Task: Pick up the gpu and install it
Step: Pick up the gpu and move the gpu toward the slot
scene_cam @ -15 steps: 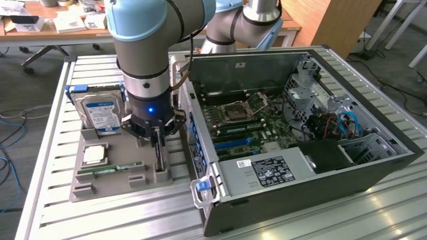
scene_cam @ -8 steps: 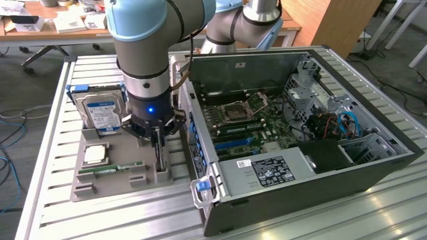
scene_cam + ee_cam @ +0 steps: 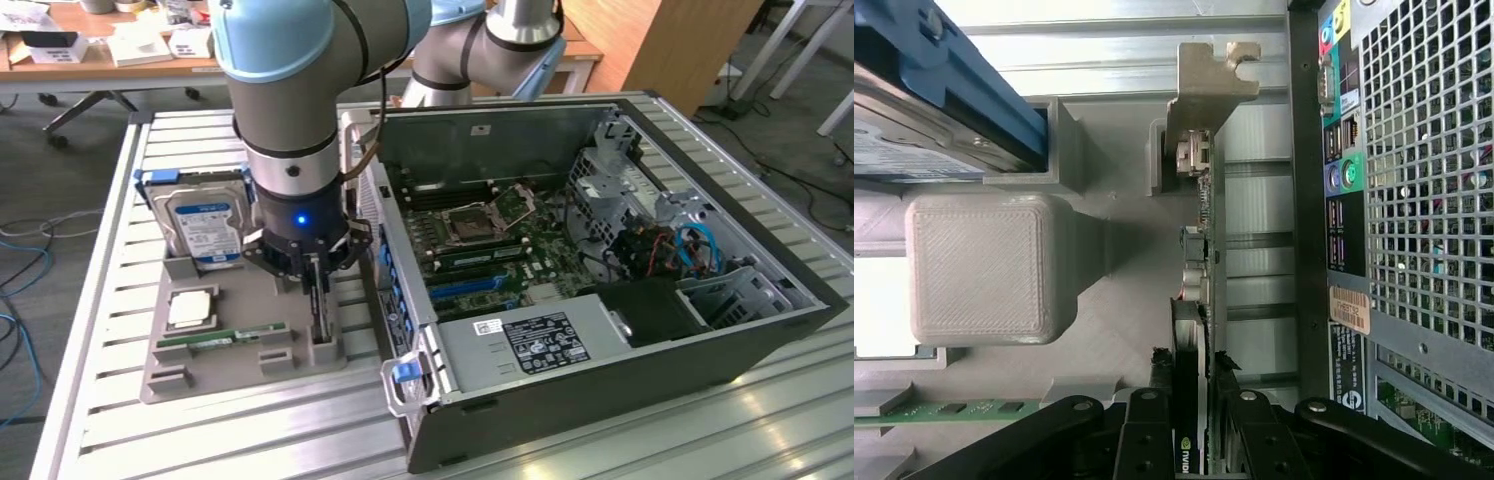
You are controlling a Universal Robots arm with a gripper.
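Closest to you on the tray lies a thin green stick; just behind it sits a square silver chip; beside them, toward the exterior view's right, the gpu stands on its edge in the tray; your gripper points straight down onto it; in the wrist view the two black fingers press on both sides of the card, so the hand is clamped on the gpu; the card's silver bracket is at the end away from the fingers; further back, the drive with the blue label stands at the back of the tray; on the exterior view's right the open case lies on the table, just beside the tray; its green board faces up; far behind stands a desk with papers.
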